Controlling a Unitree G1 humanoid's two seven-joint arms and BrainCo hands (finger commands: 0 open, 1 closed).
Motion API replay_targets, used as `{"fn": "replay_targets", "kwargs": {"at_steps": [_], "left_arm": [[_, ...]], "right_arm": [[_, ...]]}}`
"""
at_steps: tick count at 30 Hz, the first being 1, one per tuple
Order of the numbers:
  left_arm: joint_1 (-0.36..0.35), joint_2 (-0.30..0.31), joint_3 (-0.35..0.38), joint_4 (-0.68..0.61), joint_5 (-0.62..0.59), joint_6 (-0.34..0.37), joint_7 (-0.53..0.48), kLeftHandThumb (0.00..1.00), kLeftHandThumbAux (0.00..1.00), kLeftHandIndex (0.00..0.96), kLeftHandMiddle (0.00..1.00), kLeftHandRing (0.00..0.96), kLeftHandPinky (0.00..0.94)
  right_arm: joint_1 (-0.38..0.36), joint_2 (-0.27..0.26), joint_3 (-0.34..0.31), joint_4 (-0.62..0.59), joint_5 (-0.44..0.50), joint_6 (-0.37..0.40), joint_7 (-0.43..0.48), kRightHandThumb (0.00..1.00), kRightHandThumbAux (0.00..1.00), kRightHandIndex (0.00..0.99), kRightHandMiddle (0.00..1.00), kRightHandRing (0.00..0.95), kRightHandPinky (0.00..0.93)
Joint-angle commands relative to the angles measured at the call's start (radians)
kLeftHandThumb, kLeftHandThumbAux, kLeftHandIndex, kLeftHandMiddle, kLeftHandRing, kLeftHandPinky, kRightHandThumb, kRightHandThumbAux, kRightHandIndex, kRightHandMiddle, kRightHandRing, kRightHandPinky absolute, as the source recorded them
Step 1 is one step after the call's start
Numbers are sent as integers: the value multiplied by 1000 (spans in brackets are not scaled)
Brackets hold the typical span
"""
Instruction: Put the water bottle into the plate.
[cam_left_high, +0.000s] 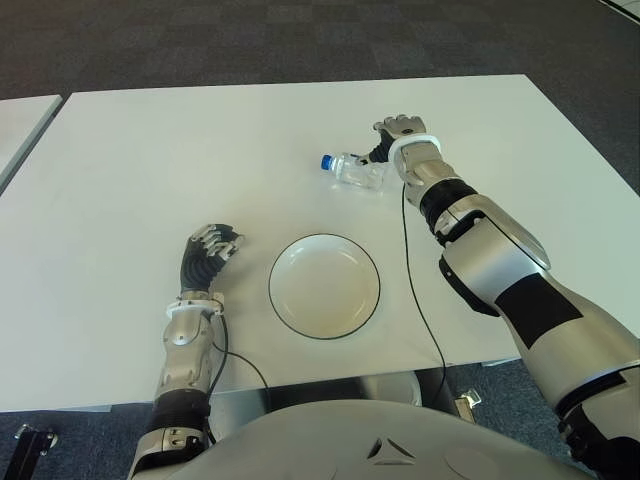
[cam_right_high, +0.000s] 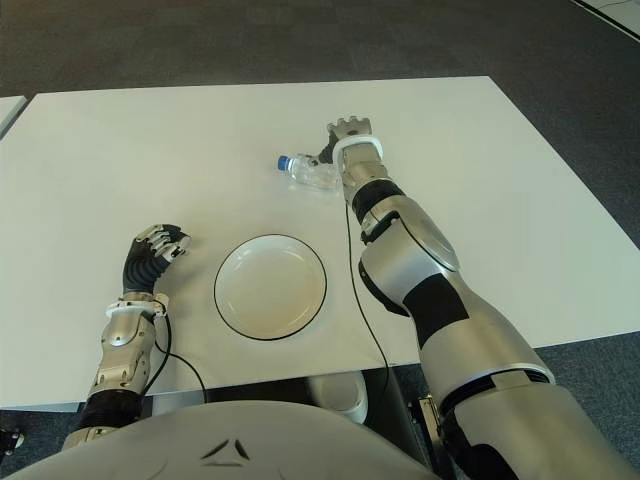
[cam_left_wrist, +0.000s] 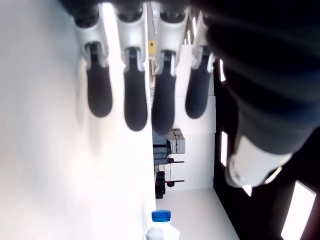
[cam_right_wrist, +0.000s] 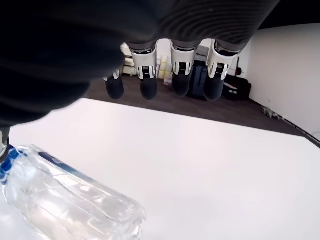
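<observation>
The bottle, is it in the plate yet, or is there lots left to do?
Not yet. The plate is empty. The water bottle lies on the table, and the right hand sits open beside it, not gripping. The left hand idles left of the plate. Grabbing, carrying and placing remain.

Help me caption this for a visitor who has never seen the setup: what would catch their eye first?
Probably the right hand, stretched far out over the white table with fingers open beside a clear bottle that lies on its side, blue cap pointing to the robot's left. Next, the empty white plate with its dark rim, nearer the robot. The left hand shows to the plate's left, holding nothing.
</observation>
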Motion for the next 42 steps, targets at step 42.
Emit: {"fn": "replay_targets", "kwargs": {"at_steps": [42], "left_arm": [[46,-5,8,-28,12,18,42,704,712,429,495,489,484]], "right_arm": [[102,29,10,41,-3,-45,81,657,430,0,0,0,0]]}}
